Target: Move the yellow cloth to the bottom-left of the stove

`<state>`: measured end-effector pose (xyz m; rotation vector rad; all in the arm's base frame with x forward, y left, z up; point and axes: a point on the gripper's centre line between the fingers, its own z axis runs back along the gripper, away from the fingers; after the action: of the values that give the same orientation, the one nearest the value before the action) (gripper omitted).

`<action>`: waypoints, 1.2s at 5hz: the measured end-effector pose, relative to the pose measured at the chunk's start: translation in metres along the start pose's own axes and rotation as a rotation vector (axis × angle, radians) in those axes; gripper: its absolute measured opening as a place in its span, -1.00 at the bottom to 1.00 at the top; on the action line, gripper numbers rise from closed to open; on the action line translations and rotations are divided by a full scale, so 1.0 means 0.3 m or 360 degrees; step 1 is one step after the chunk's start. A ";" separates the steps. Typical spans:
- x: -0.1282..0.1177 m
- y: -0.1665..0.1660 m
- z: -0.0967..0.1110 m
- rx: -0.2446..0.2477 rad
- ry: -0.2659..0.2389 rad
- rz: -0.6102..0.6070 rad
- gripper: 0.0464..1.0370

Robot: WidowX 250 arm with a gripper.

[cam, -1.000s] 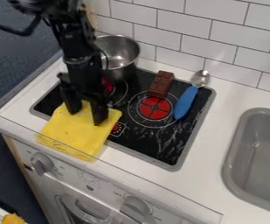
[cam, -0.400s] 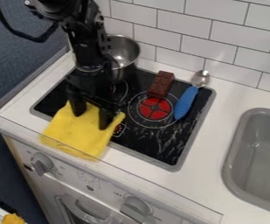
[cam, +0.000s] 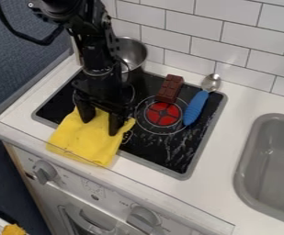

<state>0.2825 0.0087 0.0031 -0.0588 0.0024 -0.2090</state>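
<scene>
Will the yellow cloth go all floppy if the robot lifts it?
Probably, yes: the yellow cloth looks soft and rumpled, so its corners would likely droop. It should be light, since it looks thin. It likely won't roll, because it lies spread out.

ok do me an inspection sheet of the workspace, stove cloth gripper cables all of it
Surface: black stove top set in a white counter; pale streaks on its right part.
Job's things: yellow cloth, rumpled, lying across the stove's front-left edge onto the counter.
Clutter: metal pot at the back; chocolate bar and blue-handled spoon beside the red burner mark.
Gripper: black gripper, fingers apart, tips at the cloth's back part; contact hard to tell.
Cables: black cable looping beside the arm, upper left.
Surroundings: tiled wall behind, grey sink at right.
People: nothing seen.
</scene>
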 end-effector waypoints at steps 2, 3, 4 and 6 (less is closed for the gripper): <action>0.025 -0.213 0.008 -0.0131 -0.0037 -0.0079 0.94; -0.024 -0.362 -0.005 -0.0100 -0.0015 -0.0383 0.93; -0.034 -0.357 -0.003 -0.0078 -0.0027 -0.0421 0.93; -0.032 -0.313 0.014 -0.0110 -0.0043 -0.0165 0.93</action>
<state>0.2536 -0.0807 0.0126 -0.1309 -0.0207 -0.3118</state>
